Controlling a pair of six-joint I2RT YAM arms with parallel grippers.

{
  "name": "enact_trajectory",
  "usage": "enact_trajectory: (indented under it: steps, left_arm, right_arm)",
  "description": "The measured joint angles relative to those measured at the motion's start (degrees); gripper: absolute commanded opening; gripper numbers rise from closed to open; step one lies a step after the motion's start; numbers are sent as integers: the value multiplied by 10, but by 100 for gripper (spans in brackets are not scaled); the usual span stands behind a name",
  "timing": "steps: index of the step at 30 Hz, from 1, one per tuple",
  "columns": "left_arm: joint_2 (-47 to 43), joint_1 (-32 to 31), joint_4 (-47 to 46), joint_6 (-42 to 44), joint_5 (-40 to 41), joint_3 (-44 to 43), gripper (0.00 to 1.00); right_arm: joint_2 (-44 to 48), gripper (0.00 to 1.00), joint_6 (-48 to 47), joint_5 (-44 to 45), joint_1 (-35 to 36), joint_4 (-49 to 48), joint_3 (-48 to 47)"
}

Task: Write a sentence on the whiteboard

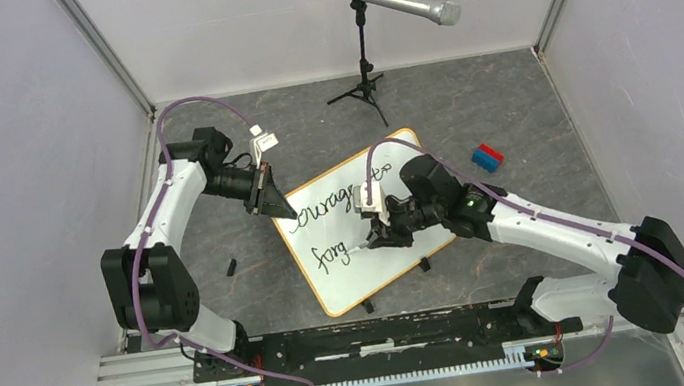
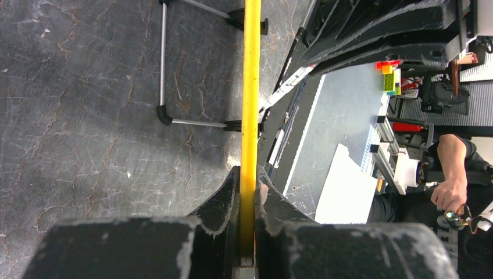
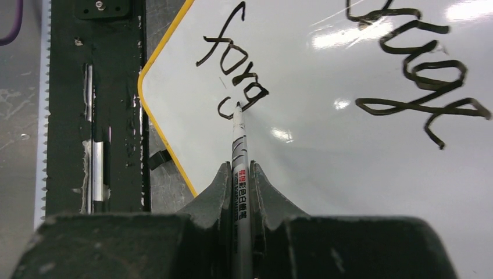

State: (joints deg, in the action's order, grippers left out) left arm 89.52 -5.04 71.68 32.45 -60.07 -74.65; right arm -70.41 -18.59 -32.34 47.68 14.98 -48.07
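Saw a dark, mottled desk (image 1: 508,109) hemmed by pale walls on three sides. Found the whiteboard (image 1: 375,277) lying askew near the desk's middle, a little toward the near edge, with one rounded corner aimed at the far edge and a thin orange rim all round. Could not tell whether flat on the desk or tipped up.

Spotted a microphone (image 1: 407,4) on a black tripod stand by the far edge, well apart from the board.

Caught the left hand (image 1: 277,205) at the board's left corner, clamped on the rim. Checked the left wrist view and saw both fingers (image 2: 224,200) pressed against that edge from either side. Caught the right hand (image 1: 376,237) over the board's middle, closed tight on a white marker (image 3: 238,131), with the tip touching the white surface beside the tail of the last written letter.

Read the sentence (image 1: 325,207) in thin black cursive: "Courage" on the upper line, with the first letter partly behind the left hand, and "forg" on the lower line, closer to the desk's near edge.

Noted a blue and red block (image 1: 487,157) on the desk just right of the board, toward the right edge. Noted two black clip feet (image 1: 424,264) poking out along the board's near-right side. Noted a small black piece (image 1: 230,266) on the desk left of the board, apart from it.
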Motion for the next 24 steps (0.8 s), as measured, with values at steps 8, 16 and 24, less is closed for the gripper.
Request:
enact_trajectory:
  steps: [8,16,24]
  left_arm:
    - [0,0,0,0,0,0,2]
    - [0,0,0,0,0,0,2]
    - [0,0,0,0,0,0,2]
  right_arm:
    - [14,0,-8,9,-30,6,-6]
    - [9,0,-7,9,-30,6,-9]
    - [8,0,-8,5,-41,6,-9]
